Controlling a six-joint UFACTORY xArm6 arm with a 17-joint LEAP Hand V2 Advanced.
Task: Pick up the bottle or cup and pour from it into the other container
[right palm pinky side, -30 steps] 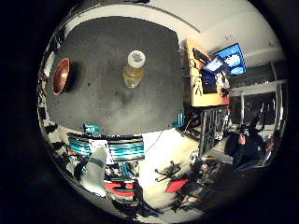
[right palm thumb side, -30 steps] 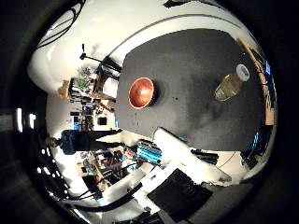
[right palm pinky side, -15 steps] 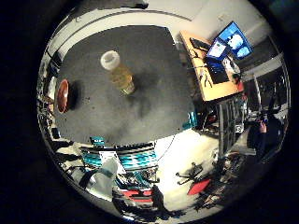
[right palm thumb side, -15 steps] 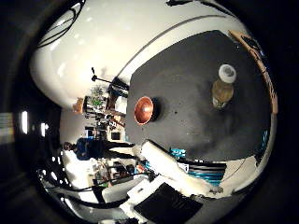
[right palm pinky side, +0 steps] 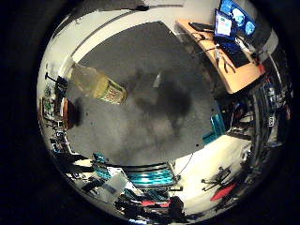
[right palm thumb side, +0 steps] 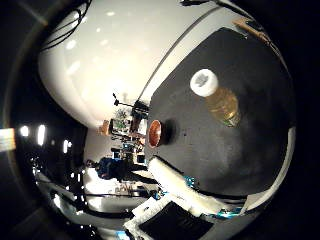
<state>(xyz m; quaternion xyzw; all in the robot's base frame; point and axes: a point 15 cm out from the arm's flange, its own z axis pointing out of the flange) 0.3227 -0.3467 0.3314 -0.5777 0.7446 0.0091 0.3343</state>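
On dark matte tabletop (right palm thumb side: 260,150): clear white-capped bottle (right palm thumb side: 220,100), rounded bowl (right palm thumb side: 154,133).

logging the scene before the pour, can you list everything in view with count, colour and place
bottle: one, clear with yellowish liquid and a white cap, standing upright on the dark table, apart from the bowl
bowl: one, reddish-brown, on the table near its edge
table: one, dark grey top, carrying the bottle and the bowl
desk: one, orange-brown wood, beside the table, with lit screens on it
hand: one, white and black parts, showing at the edge of the thumb side view above the table; whether its fingers are open or curled does not show
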